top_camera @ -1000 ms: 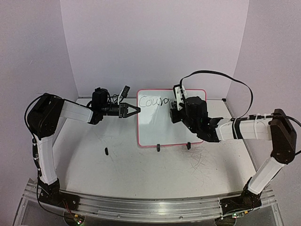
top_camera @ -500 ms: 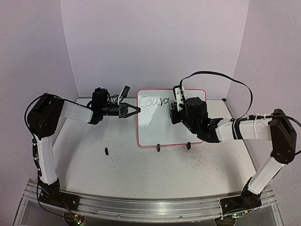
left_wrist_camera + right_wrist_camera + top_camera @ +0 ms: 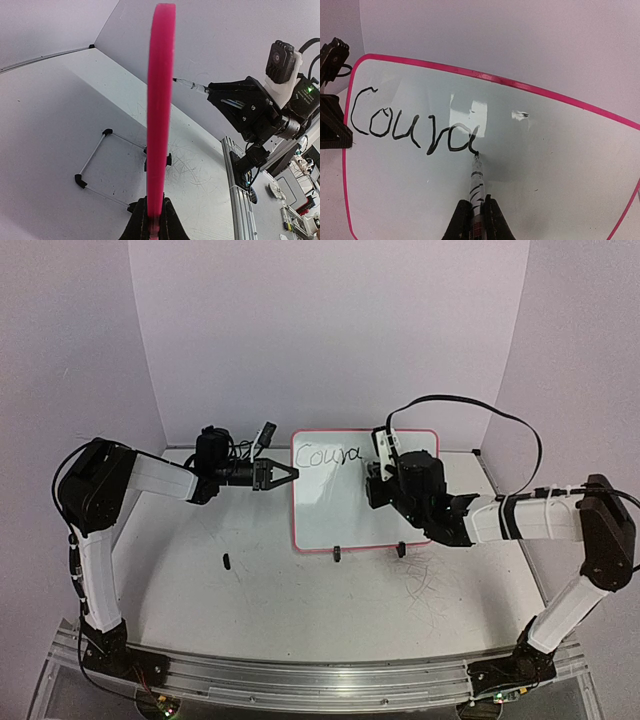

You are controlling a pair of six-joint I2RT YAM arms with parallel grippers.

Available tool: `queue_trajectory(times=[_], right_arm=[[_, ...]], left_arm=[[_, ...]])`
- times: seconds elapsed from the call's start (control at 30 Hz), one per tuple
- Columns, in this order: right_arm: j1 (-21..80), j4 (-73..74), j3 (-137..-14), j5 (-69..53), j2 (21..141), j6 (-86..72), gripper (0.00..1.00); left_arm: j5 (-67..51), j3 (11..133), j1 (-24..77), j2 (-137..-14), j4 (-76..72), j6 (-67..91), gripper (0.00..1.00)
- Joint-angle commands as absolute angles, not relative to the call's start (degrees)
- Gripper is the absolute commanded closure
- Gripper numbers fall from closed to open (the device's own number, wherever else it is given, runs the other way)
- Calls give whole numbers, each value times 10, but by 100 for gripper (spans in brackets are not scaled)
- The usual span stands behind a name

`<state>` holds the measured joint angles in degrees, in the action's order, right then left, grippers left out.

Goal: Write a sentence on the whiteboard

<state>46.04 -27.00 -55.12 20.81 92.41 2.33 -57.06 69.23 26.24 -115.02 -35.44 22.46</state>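
The whiteboard stands nearly upright at the table's back middle, pink-framed, on two black clip feet. Black letters reading "Coura" run along its top. My left gripper is shut on the board's left edge; the left wrist view shows that pink edge end-on between the jaws. My right gripper is shut on a marker whose tip touches the board at the foot of the last letter. In the top view the right gripper sits in front of the board's right half.
A small black piece lies on the table left of the board. A thin wire stand with black corners sits behind the board. Scribble marks stain the tabletop at the right. Walls enclose three sides; a metal rail runs along the near edge.
The right gripper and marker have shifted slightly rightward along the board, and the last letter has been drawn out. The left arm has stayed still.
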Motion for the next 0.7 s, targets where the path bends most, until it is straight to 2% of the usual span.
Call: queue_trajectory(times=[0.0, 0.67], right_arm=[[459, -272, -545, 213, 880, 22, 100], [444, -283, -569, 230, 917, 10, 100]], left_arm=[[-597, 699, 272, -1119, -356, 222, 100], [-598, 699, 272, -1117, -356, 222, 100]])
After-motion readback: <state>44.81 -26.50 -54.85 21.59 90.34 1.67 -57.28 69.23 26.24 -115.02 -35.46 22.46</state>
